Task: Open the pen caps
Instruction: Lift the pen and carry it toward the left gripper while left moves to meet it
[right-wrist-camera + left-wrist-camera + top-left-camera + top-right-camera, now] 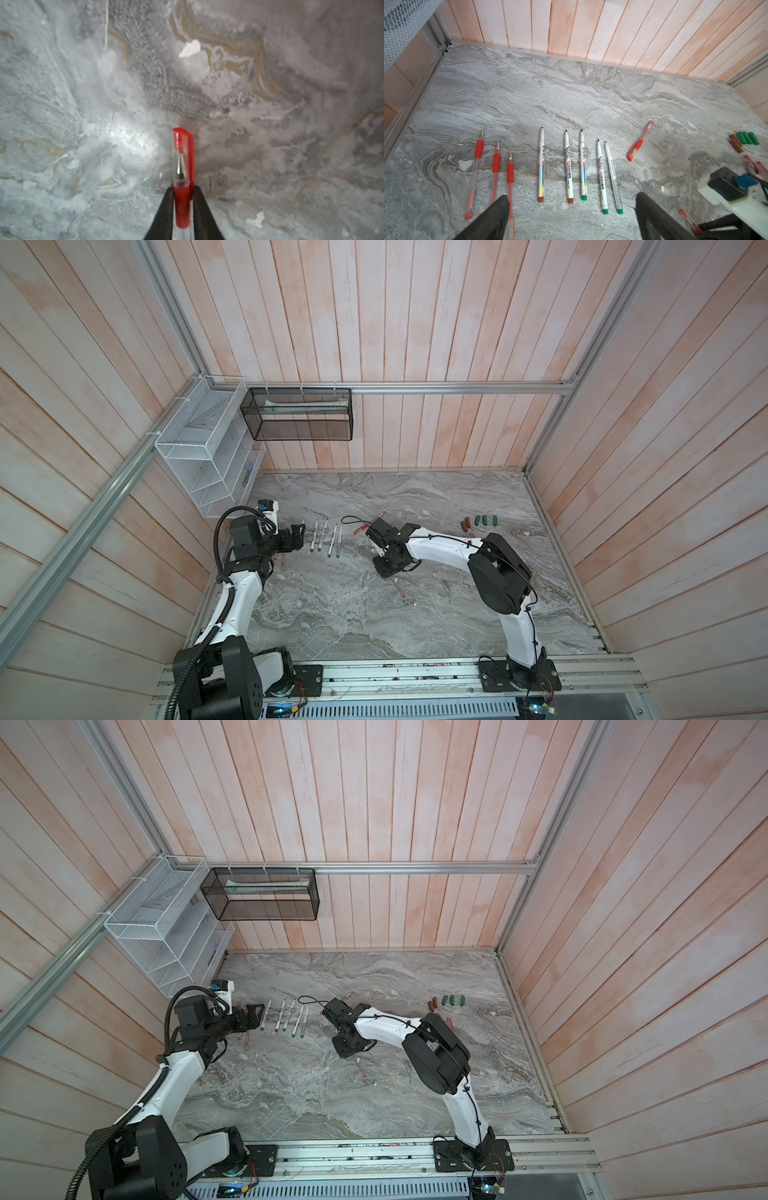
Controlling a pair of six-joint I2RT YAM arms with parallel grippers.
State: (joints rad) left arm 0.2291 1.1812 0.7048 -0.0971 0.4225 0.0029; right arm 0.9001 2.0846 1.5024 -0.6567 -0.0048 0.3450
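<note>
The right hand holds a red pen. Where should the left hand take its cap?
Probably the cap, at its clear middle, sticking out beyond the right hand pinching the red pen. Come from the tip end, along the barrel, avoiding the side clip.

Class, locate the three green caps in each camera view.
Top view: green caps, far right of the table.
Top view: same spot.
Left wrist: far beyond the white markers, at.
Right wrist: not in view.
Shared landmark: brown caps beside them.
</note>
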